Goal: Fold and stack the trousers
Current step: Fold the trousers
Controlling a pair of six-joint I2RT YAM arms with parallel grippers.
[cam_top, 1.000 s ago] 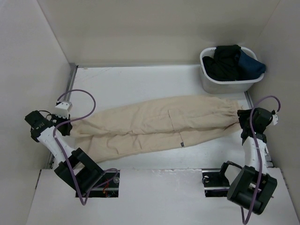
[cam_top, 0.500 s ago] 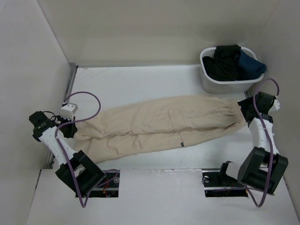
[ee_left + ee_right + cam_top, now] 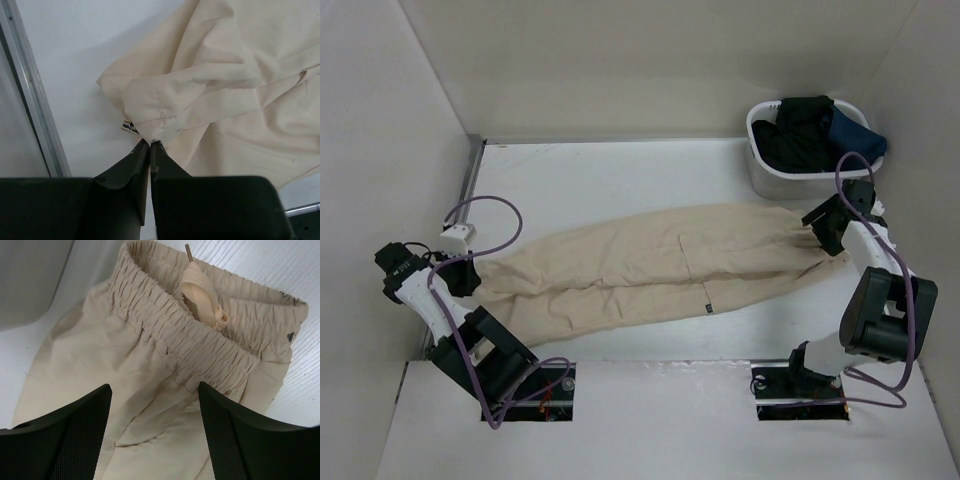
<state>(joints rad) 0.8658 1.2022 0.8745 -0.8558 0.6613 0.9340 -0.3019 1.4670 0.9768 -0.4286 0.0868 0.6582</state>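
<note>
The trousers (image 3: 660, 265) are lying stretched across the white surface (image 3: 620, 175), leg ends at the left and gathered waistband (image 3: 190, 345) at the right, just near of the basket (image 3: 790, 185) of dark garments. The left tool (image 3: 150, 145) is pinching a leg hem between nearly closed tips. The right tool (image 3: 153, 387) is hanging spread wide over the waistband, gripping nothing.

The left pinch is catching only the very corner of the hem, so the cloth is likely to slip free once the leg is being lifted and carried. It seems to be holding one leg only, though the wrist view is too tight to be sure; if so, the other leg would be trailing behind and spoiling the fold. On the right, jaws closing here could be taking only the top layer or the loose drawstring (image 3: 202, 295), leaving the waistband dragging crooked.

A small dark label (image 3: 706, 305) is showing on the near leg, and a dark mark (image 3: 291, 335) at the waistband's edge; neither is carrying writing that can be read.
</note>
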